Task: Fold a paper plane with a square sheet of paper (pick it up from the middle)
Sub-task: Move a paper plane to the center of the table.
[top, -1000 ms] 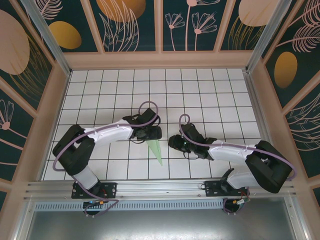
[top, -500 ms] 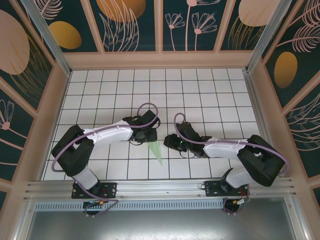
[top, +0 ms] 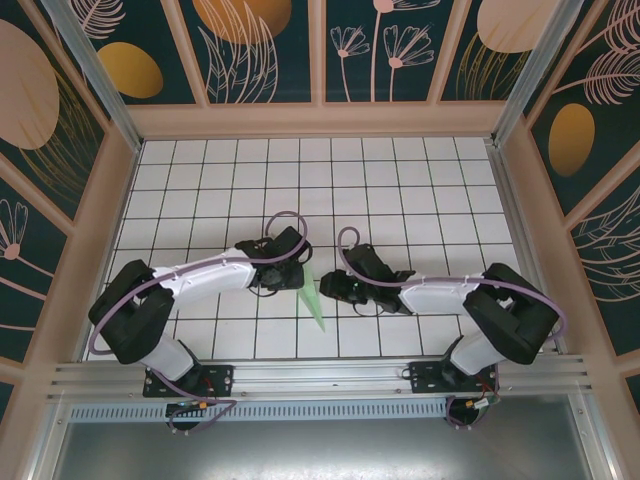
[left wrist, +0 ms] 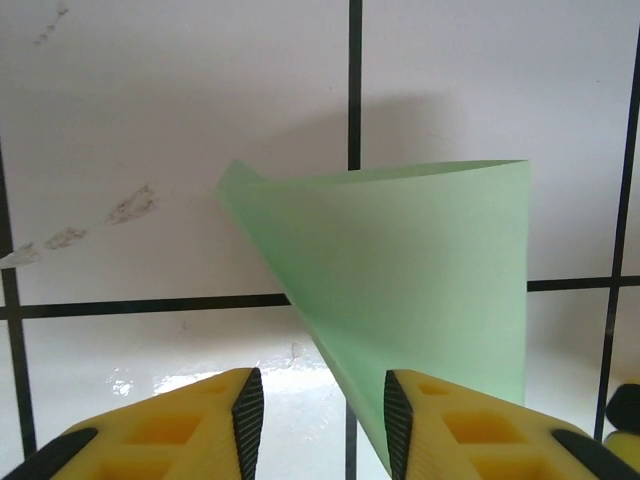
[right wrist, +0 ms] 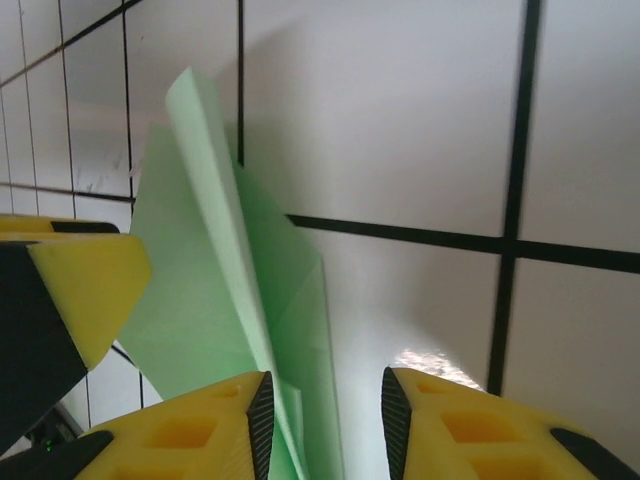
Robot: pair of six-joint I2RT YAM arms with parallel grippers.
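Between the 2 arms at mid-table, the left gripper (top: 298, 272) sits over the wide end of the paper plane (top: 314, 305). Its jaws are narrower than 1 second ago but still apart. In the left wrist view bare tile shows between the pads, and the green edge only reaches the inner face of the right-hand fingertip (left wrist: 400, 405), so nothing is clamped yet.

The right gripper (top: 328, 288) has slid left across the tiles and now sits just beside the plane's right flank. Its jaws are apart too. In the right wrist view the raised centre ridge runs down into the gap, right along the left-hand fingertip, with slack only on the right side.

The plane lies in the same spot on the white gridded table (top: 400, 190), its point toward the arm bases. It is already folded to a slim dart, and no flat square sheet is left.

Judgement: both grippers are converging on the dart, so folding looks finished or nearly so. This is likely a pinch on the ridge for a last crease or a lift. Risk: the thin paper slips or crumples if the jaws close off-ridge.
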